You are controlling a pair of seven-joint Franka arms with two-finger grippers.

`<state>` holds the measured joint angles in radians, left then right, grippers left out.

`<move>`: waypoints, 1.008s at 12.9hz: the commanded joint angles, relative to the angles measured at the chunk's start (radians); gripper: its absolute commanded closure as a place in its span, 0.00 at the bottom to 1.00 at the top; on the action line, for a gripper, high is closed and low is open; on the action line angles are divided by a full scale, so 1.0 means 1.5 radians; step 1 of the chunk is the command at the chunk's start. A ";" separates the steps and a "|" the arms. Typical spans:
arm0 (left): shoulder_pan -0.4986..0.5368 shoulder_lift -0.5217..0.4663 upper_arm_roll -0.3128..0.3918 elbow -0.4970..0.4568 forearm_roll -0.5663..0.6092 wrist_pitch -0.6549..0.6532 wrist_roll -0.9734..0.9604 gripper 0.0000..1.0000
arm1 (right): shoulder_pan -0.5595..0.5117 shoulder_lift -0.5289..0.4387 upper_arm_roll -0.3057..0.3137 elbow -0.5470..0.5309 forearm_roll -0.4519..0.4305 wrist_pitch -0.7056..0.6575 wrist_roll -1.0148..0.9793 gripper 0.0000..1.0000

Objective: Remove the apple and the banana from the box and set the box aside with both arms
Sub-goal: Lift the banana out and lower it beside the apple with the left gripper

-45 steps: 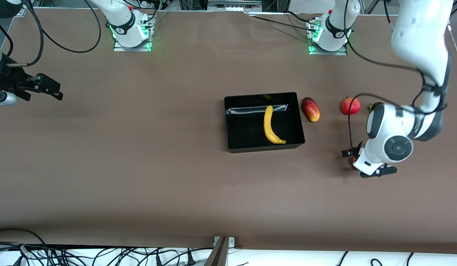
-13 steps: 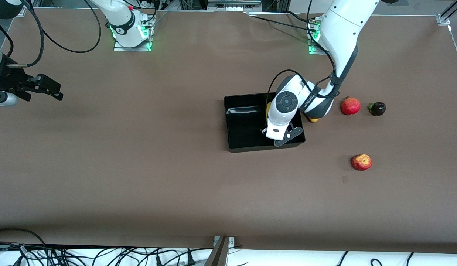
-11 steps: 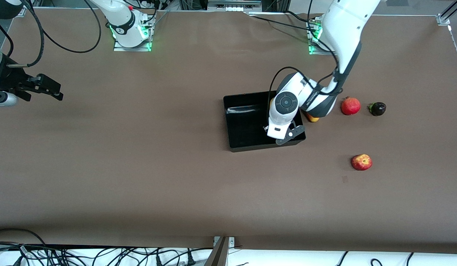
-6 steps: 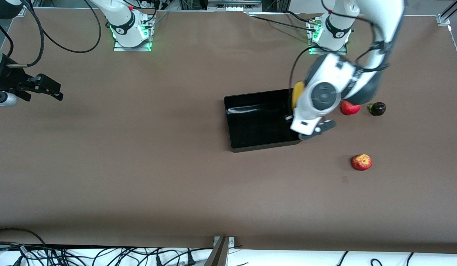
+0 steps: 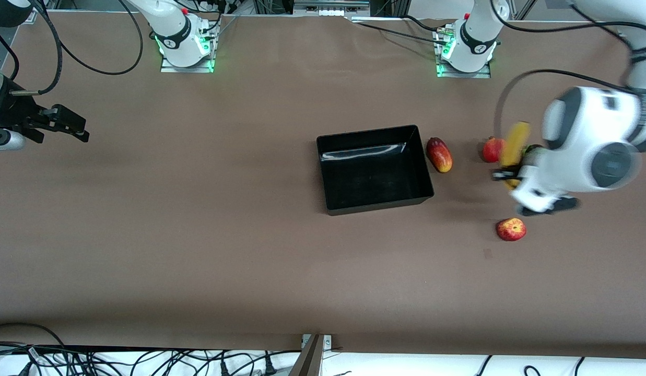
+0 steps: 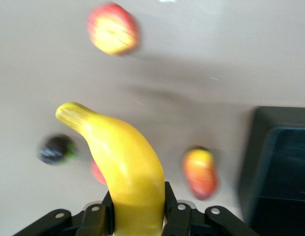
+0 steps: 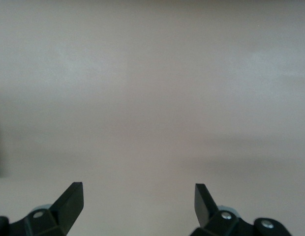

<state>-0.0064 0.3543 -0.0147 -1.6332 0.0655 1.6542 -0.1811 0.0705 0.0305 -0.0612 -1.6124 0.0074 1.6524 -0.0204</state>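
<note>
Now the left hand (image 5: 511,175) is pinching the banana (image 5: 513,149) by its lower end and carries it in the air, toward the left arm's end of the counter (image 5: 197,235) from the box (image 5: 375,167) and well apart from it. In the left wrist view the banana (image 6: 125,172) stands up between the black fingers (image 6: 176,216), its stem end free. The hand hangs over bare counter between the pomegranate (image 5: 491,150) and the apple (image 5: 511,229). The box stands open near the middle of the counter and nothing shows inside it. The mango (image 5: 439,154) lies just beside the box on the left arm's side, not touching it. The pomegranate is on from the mango the same way, partly covered by the banana. A small dark fruit (image 6: 56,149) lies near the pomegranate, and in the front view the arm hides most of it. The apple lies on the counter nearer to the front camera than the box, off toward the left arm's end. The right hand (image 5: 67,125) waits, fingers spread wide and holding nothing, over bare counter at the right arm's end, well apart from the box; its wrist view shows only the two fingertips (image 7: 73,201) and plain counter
</note>
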 commanded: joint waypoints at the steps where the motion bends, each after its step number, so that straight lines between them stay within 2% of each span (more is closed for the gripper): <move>1: 0.070 0.071 0.000 0.058 0.027 0.059 0.126 1.00 | -0.006 0.002 0.005 0.007 -0.004 -0.002 -0.007 0.00; 5: 0.146 0.165 -0.005 0.058 0.028 0.213 0.229 1.00 | -0.006 0.002 0.005 0.008 -0.003 -0.001 -0.007 0.00; 9: 0.180 0.250 -0.006 0.050 0.029 0.380 0.240 1.00 | -0.006 0.002 0.005 0.008 -0.003 -0.001 -0.007 0.00; 13: 0.197 0.292 -0.008 0.054 0.028 0.445 0.239 1.00 | -0.006 0.002 0.005 0.008 -0.004 -0.002 -0.007 0.00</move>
<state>0.2602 0.7668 -0.0082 -1.5902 0.0852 2.3116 0.1653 0.0704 0.0309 -0.0612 -1.6119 0.0074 1.6525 -0.0204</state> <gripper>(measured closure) 0.626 0.000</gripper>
